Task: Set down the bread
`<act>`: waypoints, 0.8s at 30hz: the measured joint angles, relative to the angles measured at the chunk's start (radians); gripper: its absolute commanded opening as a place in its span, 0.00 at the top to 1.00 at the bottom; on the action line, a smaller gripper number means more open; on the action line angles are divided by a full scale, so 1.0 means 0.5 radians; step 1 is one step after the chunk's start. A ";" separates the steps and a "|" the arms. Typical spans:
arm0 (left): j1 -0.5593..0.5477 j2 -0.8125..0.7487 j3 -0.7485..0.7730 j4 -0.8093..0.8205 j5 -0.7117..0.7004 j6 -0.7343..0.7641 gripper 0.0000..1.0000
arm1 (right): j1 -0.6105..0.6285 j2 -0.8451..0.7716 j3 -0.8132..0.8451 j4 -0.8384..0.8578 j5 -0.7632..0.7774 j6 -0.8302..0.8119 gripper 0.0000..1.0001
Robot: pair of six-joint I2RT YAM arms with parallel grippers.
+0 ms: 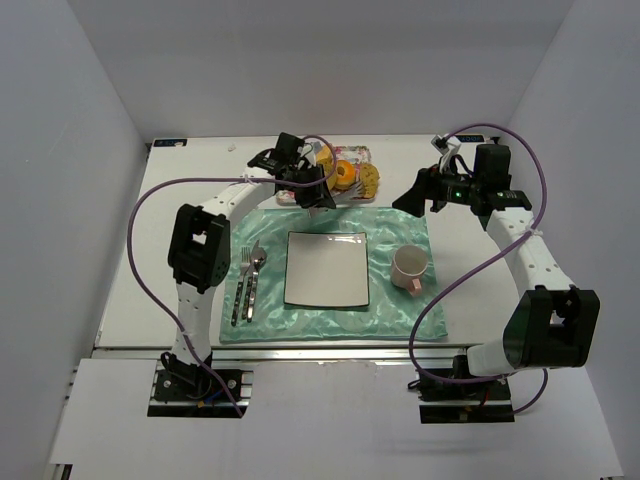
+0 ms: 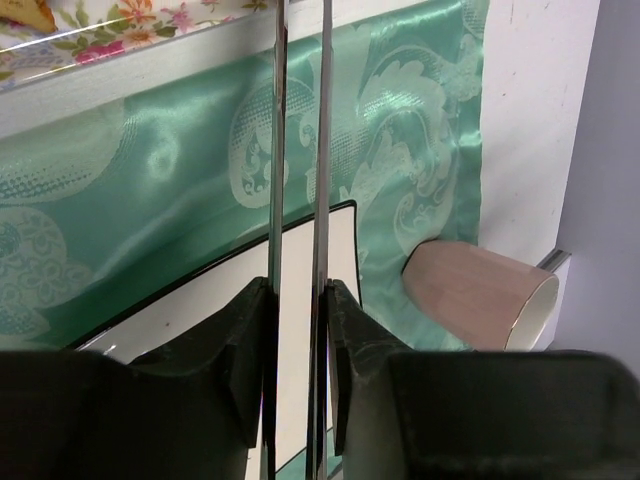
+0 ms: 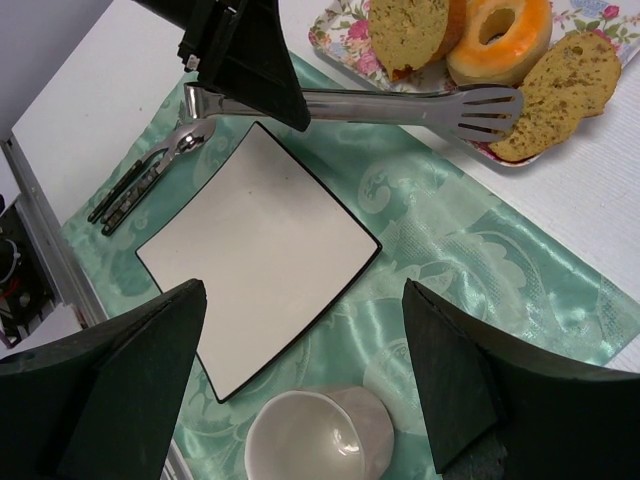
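Grip first: how does the left gripper (image 2: 297,300) stand?

Its fingers are clamped on the handles of a pair of steel tongs (image 3: 400,100), squeezing the two arms nearly parallel. The right gripper (image 3: 305,290) has its fingers spread wide and holds nothing. It hangs over the green mat (image 3: 480,270) at the right, beyond the cup (image 3: 320,440).

And out at the tong tips?

The slotted tips reach the flowered tray (image 3: 335,35) at the far middle of the table. In the right wrist view they overlap the near end of the bread (image 3: 565,85), which lies flat at the right end of the tray. I cannot tell whether they pinch it or only hover at it.

How should that slice handle?

Light, I'd judge, with a soft crumb. The darker crust rim looks like the firmest part. Steel tips could slip on it, and too hard a squeeze may dent or tear it.

Where to take hold, then?

Across the near end, one tip above and one below, far enough in that the slice does not droop or twist out. Gentle pressure should do. The orange bun (image 3: 500,35) sits just beside it on the left, so the tips should keep to the free edge.

And where does it go?

Likely to the square plate (image 3: 250,260) in the middle of the mat, which is bare.
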 measured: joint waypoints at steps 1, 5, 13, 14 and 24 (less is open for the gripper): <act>0.000 -0.001 -0.001 0.012 0.003 -0.002 0.77 | -0.002 0.000 0.000 0.000 0.000 0.000 0.16; 0.000 -0.040 -0.071 0.100 0.020 -0.015 0.85 | -0.008 -0.001 0.000 0.000 -0.001 0.000 0.16; 0.000 -0.385 -0.341 0.227 0.079 -0.024 0.86 | -0.009 -0.001 0.000 0.000 -0.007 0.003 0.16; 0.000 -0.446 -0.367 0.233 0.092 -0.019 0.86 | -0.009 -0.001 0.000 0.000 -0.008 0.005 0.16; 0.000 -1.003 -0.756 0.014 0.179 0.131 0.88 | -0.009 -0.001 0.000 -0.001 -0.008 0.005 0.16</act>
